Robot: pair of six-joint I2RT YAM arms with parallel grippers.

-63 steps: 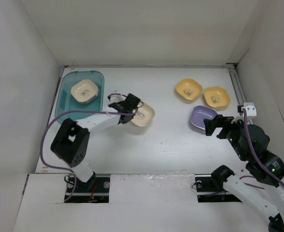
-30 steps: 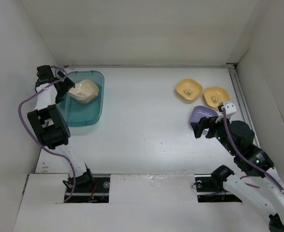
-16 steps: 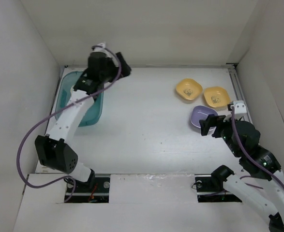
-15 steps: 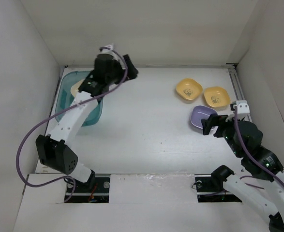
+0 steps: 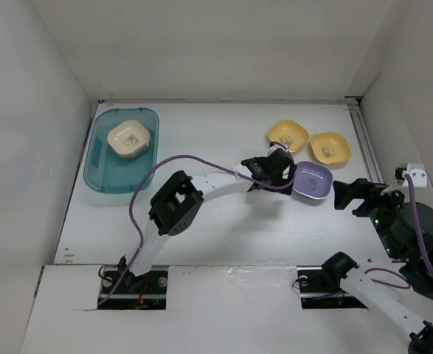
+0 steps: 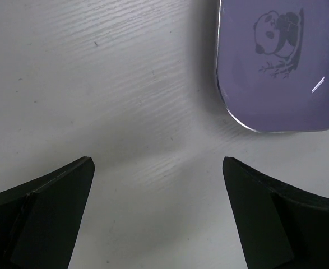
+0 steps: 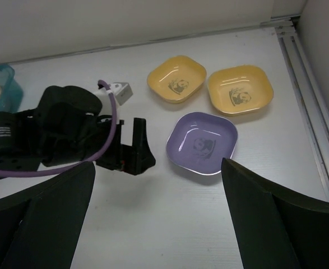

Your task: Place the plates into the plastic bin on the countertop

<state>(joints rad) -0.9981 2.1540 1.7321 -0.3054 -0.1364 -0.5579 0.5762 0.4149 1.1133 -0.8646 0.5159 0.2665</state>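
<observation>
The white left arm stretches far to the right, its black left gripper [image 5: 269, 168] low, jaws apart. The black right gripper [image 5: 351, 195] hangs higher, jaws apart.

Light is bright, even and diffuse in all three views; I judge it comes from above. Top view: the walls [image 5: 24, 147] read slightly grey, and the countertop [image 5: 238, 228] carries only a soft shadow beside the left arm [image 5: 209, 184]. Left wrist view: countertop grain is sharp. I note a short glare streak at the lower right of the purple plate [image 6: 282, 61] and a faint shadow along its lower edge. The fingers [image 6: 46, 218] of the left gripper [image 6: 157, 163] are dark and soft-edged in the bottom corners. The right gripper [image 7: 157, 163] shows likewise in its own view.
</observation>
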